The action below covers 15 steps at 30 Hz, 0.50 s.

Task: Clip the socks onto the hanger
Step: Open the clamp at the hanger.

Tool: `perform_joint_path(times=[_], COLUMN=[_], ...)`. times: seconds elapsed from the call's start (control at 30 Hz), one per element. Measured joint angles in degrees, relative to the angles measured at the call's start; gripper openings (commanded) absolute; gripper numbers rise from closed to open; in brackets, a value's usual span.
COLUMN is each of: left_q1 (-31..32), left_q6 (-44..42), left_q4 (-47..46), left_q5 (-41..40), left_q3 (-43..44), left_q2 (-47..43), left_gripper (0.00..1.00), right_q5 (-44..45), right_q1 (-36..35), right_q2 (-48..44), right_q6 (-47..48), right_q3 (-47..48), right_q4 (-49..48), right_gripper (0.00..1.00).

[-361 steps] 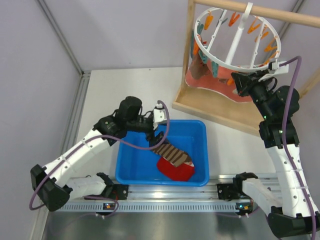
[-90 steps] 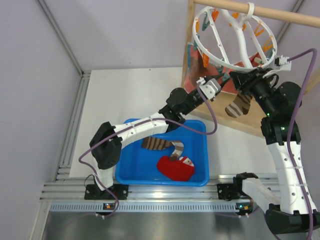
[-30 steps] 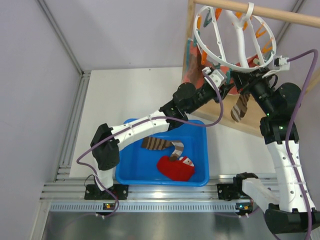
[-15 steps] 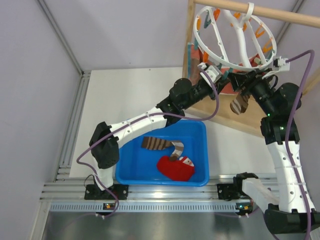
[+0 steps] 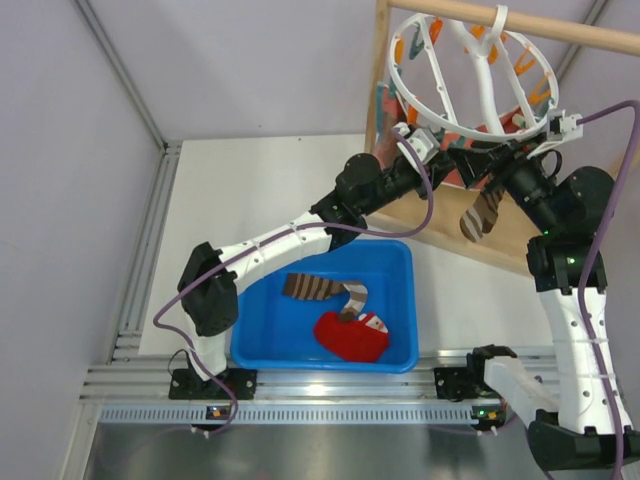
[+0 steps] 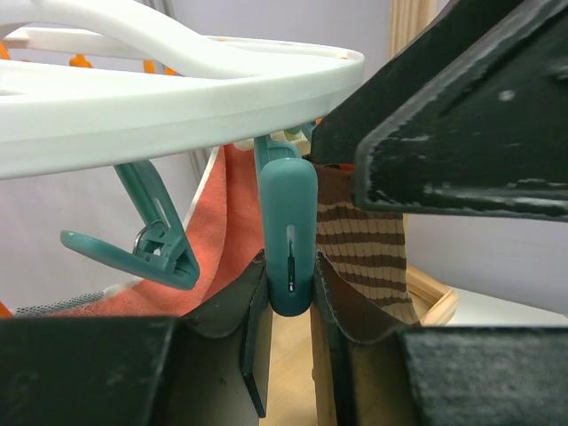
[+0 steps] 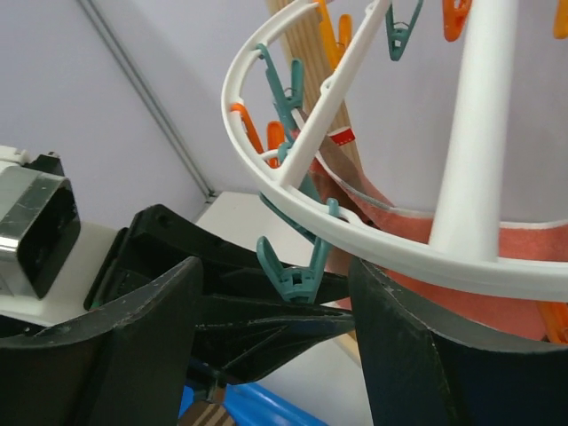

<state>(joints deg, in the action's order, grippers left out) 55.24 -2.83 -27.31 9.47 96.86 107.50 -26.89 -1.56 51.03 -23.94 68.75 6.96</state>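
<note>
Since twelve seconds ago your left gripper (image 6: 288, 284) has left the blue bin (image 5: 268, 332) and reached up to the hanger (image 6: 177, 98). Within the last second your right gripper (image 7: 275, 302) has spread its fingers. The left fingers are now clamped on either side of a teal clothespin (image 6: 287, 222) under the hanger's white rim. A brown striped sock (image 5: 483, 212) hangs from the rim at that clothespin, clear of the table (image 5: 260, 190) and in front of the wooden stand (image 5: 378, 110). The right fingers stand wide apart just beside it, with the rim showing in the gap between them. A salmon-pink cloth (image 6: 226, 222) hangs behind the clothespin. In the bin lie a second striped sock (image 5: 310, 288) and, touching it, a red sock (image 5: 350, 338) with a face.
</note>
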Motion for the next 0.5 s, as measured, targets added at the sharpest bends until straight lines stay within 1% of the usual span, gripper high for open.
perform_joint_path(times=[0.1, 0.27, 0.43, 0.5], left_q1=[-0.07, -0.11, -0.35, -0.44], left_q6=[0.17, 0.31, 0.39, 0.44], left_q4=[0.11, 0.17, 0.17, 0.17], left_q5=[0.5, 1.18, 1.49, 1.68], left_q3=[0.0, 0.0, 0.0, 0.0], left_q2=[0.0, 0.0, 0.0, 0.0], left_gripper=[0.0, 0.0, 0.0, 0.0], right_q5=[-2.05, -3.65, -3.69, -3.63], right_q1=[0.0, 0.13, 0.13, 0.13], right_q2=[0.22, 2.51, 4.37, 4.57], right_q6=[-1.03, -2.14, -3.28, -3.82], right_q3=[0.07, 0.09, 0.02, 0.02], right_q4=[-0.39, -0.55, -0.52, -0.63], right_gripper=[0.7, 0.7, 0.66, 0.61])
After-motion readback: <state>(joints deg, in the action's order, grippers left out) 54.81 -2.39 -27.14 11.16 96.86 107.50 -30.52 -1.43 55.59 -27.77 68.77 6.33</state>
